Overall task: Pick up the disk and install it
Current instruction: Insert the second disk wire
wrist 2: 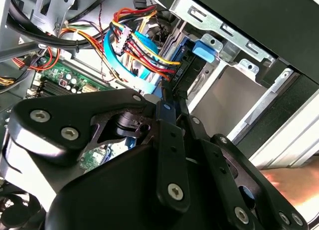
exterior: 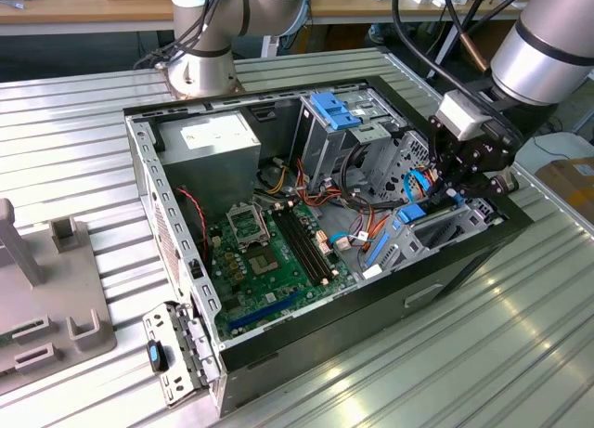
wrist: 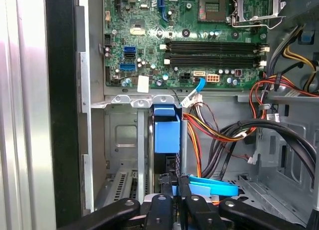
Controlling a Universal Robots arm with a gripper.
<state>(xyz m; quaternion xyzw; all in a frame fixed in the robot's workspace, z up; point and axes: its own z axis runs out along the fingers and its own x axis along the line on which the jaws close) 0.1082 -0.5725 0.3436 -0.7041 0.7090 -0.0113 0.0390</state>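
Gripper (exterior: pixel 461 182) is seen in the exterior view lowered into the open computer case (exterior: pixel 445 270), at the drive bay on the far side from the motherboard (exterior: pixel 269 252). In the second wrist view, fingers (wrist 2: pixel 167 103) are closed on the disk (wrist 2: pixel 187 65). In the first wrist view, the disk (wrist: pixel 166 135) is seated upright in the bay, below the motherboard edge.

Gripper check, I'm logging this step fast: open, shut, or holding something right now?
Gripper: shut on the disk, standing on edge in the computer case's drive bay.
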